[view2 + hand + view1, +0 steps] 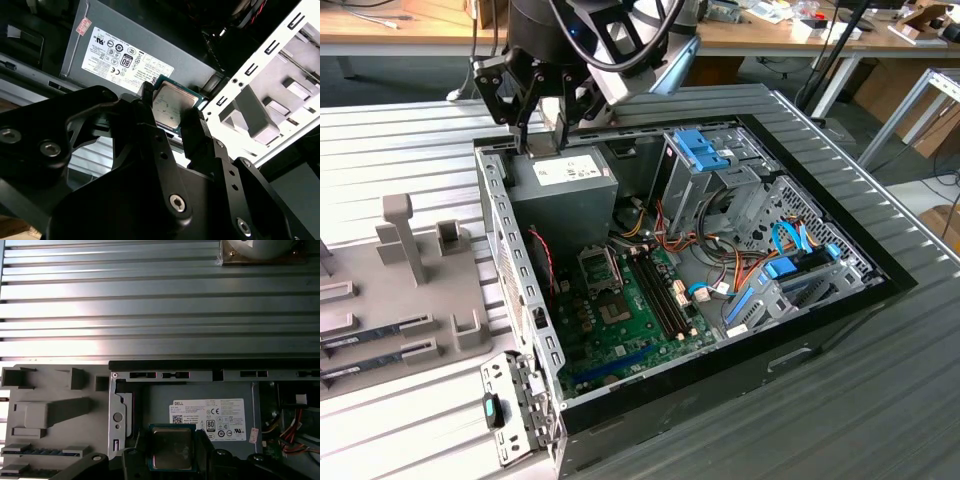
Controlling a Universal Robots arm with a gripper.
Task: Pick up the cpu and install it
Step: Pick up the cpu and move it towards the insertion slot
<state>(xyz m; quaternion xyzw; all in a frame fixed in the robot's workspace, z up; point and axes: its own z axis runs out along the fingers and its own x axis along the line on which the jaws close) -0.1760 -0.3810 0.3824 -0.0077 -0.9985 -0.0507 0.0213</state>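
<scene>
The cpu [172,104], a small square chip with a silver-grey metal top and a green rim, sits between the black fingers [196,125] of my gripper [172,107], which is shut on it. In the first wrist view the cpu [171,446] hangs in the gripper [171,450] over the edge of the grey power supply [210,402]. In the exterior view the gripper [542,135] hovers just above the power supply [565,178] at the back corner of the open computer case [750,345]. The green board [635,315] with its metal socket [600,268] lies lower in the case, apart from the gripper.
A grey fixture tray [415,285] with upright posts and long memory sticks [375,333] lies at the exterior view's left of the case. Inside the case are coloured cables [720,265], blue drive brackets [702,150] and a metal side wall [515,290]. Ribbed metal table [150,300] surrounds everything.
</scene>
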